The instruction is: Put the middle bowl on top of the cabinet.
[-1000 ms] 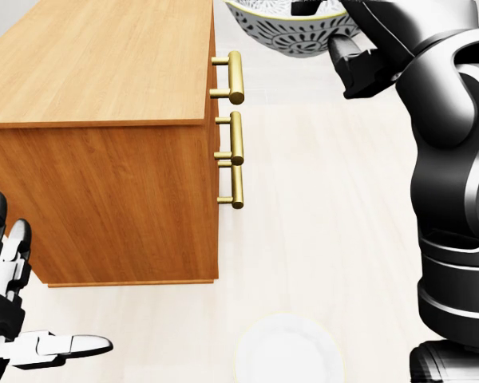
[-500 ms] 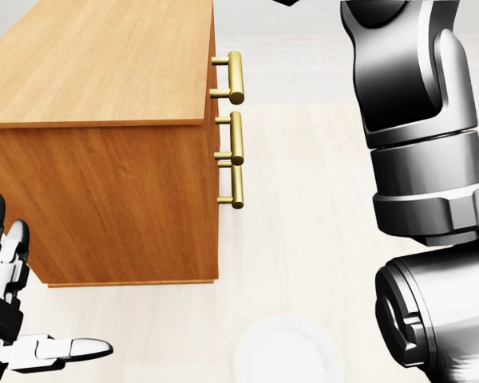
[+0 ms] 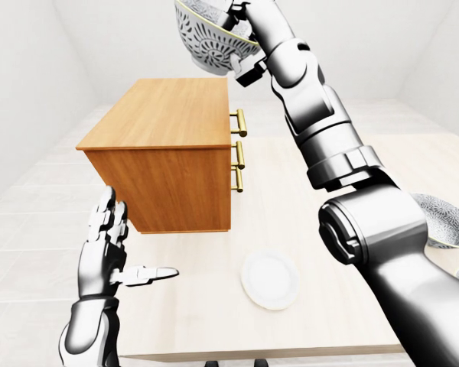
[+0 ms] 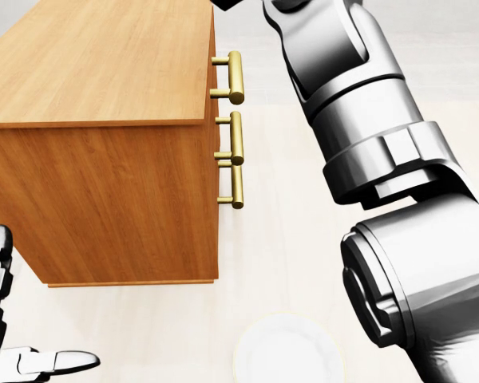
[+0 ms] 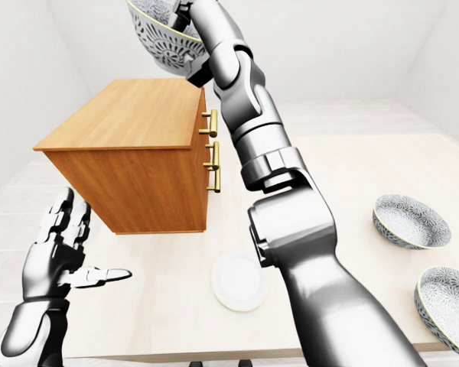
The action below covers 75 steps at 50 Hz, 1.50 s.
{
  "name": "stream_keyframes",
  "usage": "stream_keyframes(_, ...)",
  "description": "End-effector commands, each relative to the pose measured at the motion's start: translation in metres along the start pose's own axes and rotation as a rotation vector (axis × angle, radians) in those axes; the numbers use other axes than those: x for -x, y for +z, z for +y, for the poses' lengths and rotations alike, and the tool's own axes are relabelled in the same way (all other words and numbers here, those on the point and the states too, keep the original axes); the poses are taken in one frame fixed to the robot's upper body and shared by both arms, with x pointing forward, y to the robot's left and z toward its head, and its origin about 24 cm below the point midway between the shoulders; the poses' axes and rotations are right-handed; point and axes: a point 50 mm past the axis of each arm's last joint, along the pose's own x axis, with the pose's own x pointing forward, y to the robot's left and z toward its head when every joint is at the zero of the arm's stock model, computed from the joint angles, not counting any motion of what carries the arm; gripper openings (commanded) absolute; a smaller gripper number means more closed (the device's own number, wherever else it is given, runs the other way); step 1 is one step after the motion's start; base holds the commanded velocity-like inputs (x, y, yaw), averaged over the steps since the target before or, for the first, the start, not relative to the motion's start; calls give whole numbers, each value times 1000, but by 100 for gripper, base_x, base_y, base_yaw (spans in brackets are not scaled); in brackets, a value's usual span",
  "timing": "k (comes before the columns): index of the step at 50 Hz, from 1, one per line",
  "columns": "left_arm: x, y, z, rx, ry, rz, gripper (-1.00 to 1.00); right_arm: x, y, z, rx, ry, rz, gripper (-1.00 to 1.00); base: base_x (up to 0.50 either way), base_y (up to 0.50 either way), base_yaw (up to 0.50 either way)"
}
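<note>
My right hand [image 5: 185, 17] grips the bowl [image 3: 210, 38], top centre in the left-eye view, now swung left above the cabinet [image 3: 176, 115] w/ lowering next. Left hand [image 3: 107, 248] open, idle.

Matt wood cabinet [image 3: 168, 126], brass handles [image 4: 235, 76], glossy patterned bowl [image 3: 210, 38].
</note>
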Motion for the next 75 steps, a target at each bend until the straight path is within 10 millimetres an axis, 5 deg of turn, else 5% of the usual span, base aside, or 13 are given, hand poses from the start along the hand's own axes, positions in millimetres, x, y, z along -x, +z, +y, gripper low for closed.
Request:
stream_keyframes(1,14,3,6,-3,11,1,100,-5,6,15,50,-34,36,-100,0,0,0)
stream_keyframes(20,21,-3,19,-22,38,7,100,-3,30,49,209,65,-18,-100,0,0,0)
stream_keyframes(39,21,-3,18,-7,26,-1,100,3,23,76,298,170,-16,-100,0,0,0)
stream_keyframes(73,16,-3,8,10,-1,-7,100,4,18,76,312,167,-6,-100,0,0,0)
stream_keyframes(75,14,-4,8,14,-1,-2,100,4,18,76,311,164,-6,-84,0,0,0)
